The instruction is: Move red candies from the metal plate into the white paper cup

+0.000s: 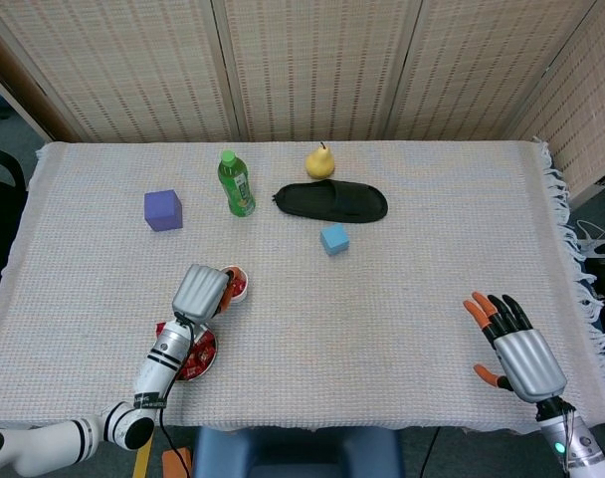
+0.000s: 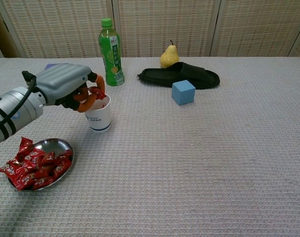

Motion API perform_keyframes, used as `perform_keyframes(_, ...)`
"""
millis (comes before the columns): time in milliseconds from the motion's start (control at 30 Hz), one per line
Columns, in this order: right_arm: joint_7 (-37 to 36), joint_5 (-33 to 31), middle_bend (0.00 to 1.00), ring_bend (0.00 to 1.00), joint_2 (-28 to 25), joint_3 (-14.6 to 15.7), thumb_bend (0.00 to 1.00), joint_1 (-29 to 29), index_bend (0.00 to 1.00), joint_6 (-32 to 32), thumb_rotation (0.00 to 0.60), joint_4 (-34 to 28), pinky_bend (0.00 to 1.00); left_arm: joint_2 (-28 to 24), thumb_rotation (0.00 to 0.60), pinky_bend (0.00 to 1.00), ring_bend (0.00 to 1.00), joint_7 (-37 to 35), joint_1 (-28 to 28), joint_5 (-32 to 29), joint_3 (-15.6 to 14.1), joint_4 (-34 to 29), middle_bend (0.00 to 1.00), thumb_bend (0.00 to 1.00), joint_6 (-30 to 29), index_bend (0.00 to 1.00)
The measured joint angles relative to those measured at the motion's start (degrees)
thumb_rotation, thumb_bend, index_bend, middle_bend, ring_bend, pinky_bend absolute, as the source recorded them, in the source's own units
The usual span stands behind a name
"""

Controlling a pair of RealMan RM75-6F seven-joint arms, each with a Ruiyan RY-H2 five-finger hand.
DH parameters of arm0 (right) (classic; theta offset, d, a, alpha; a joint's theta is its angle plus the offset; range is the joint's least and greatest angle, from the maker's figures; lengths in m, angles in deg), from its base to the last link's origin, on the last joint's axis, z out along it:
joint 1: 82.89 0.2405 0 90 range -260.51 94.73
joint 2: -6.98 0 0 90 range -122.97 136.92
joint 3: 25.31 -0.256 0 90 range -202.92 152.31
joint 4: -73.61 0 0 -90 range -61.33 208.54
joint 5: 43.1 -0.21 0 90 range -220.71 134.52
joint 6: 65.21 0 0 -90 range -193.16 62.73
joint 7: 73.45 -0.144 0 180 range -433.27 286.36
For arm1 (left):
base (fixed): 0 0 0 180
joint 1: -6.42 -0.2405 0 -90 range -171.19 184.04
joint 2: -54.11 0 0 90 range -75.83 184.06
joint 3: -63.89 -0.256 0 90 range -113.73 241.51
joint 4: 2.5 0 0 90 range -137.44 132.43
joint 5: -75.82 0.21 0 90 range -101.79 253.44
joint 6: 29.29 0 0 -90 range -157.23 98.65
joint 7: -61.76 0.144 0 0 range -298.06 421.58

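The white paper cup [image 2: 99,117] stands left of the table's middle, and in the head view only its rim [image 1: 239,283] shows beside my left hand [image 1: 202,291]. That hand [image 2: 66,88] hovers over the cup's mouth and pinches a red candy [image 2: 97,92] between orange fingertips, just above the rim. A metal plate [image 2: 55,144] with several red candies [image 2: 34,165] lies near the front edge, partly under my left forearm in the head view [image 1: 195,357]. My right hand [image 1: 521,354] rests open at the front right, fingers spread, holding nothing.
A green bottle [image 2: 110,52], a yellow pear [image 2: 169,56] and a black slipper [image 2: 182,75] stand along the back. A light blue cube [image 2: 183,92] sits right of the cup, and a purple cube [image 1: 162,210] at the back left.
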Motion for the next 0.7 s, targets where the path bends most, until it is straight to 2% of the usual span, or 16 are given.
perform_keyframes(133,0.0,0.2,0.0,0.0,-0.1,0.1,0.1,-0.1,0.0,0.1,0.6,0.0,0.0,0.1,0.6,1.0,1.0,0.0,0.0,-0.5,-0.4,0.7,1.0,0.48,-0.1,0.35)
perform_keyframes(400,0.1,0.2,0.0,0.0,-0.1,0.1,0.1,-0.1,0.0,0.1,0.6,-0.1,0.0,-0.4,0.6,1.0,1.0,-0.4,-0.1,0.0,-0.8,0.0,1.0,0.48,-1.1,0.3)
perform_keyframes(567,0.0,0.3,0.0,0.0,-0.2,0.2,0.1,0.0,0.0,-0.1,0.6,-0.1,0.0,-2.7,0.6,1.0,1.0,-1.7,-1.4,2.4,-2.3,-3.5,1.0,0.46,-3.3,0.27)
perform_keyframes(700,0.1,0.7,0.0,0.0,-0.2,0.4,0.1,-0.1,0.0,0.0,0.6,-0.2,0.0,-6.5,0.6,1.0,1.0,-4.7,-4.2,5.1,-4.8,-8.6,1.0,0.42,-6.1,0.24)
